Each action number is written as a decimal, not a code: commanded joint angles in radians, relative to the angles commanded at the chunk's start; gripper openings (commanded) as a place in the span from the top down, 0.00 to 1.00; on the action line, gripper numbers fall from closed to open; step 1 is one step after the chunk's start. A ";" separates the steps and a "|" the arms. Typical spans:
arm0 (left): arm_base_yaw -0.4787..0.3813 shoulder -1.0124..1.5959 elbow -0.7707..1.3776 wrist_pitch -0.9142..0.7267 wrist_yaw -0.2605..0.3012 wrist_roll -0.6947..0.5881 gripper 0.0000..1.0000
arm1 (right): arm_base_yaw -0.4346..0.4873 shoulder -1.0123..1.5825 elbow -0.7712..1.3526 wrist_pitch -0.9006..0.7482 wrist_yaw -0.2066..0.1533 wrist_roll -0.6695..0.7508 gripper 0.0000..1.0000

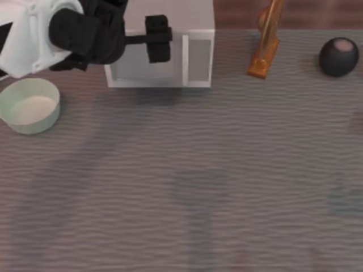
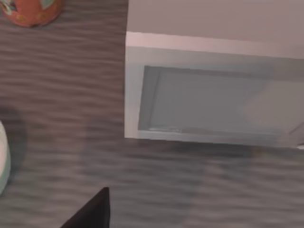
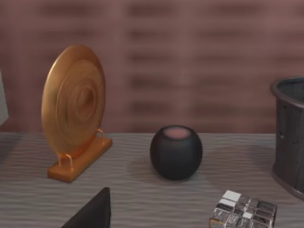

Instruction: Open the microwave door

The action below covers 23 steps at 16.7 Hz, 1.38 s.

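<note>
Door of the microwave lies directly beneath our left pincer, whose finger spacing we cannot tell; handle runs vertical.

Microwave light grey-white; microwave door white frame, grey translucent window. My left gripper black, arm shell white. Bowl pale mint green, cream inside. Disc on stand orange-gold, concentric rings. Round speaker black, pinkish top. Table grey-brown, wavy grain. Bin dark grey. Cube silver, chequered. Pot orange-red.
</note>
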 joint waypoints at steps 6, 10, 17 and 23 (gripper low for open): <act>-0.122 0.360 0.328 -0.097 -0.071 -0.109 0.00 | 0.000 0.000 0.000 0.000 0.000 0.000 0.00; -0.144 0.420 0.390 -0.110 -0.083 -0.129 0.00 | 0.000 0.000 0.000 0.000 0.000 0.000 0.00; -0.129 0.460 0.414 -0.083 -0.074 -0.116 0.00 | 0.000 0.000 0.000 0.000 0.000 0.000 0.00; -0.080 0.640 0.503 0.017 -0.043 -0.072 0.00 | 0.000 0.000 0.000 0.000 0.000 0.000 0.00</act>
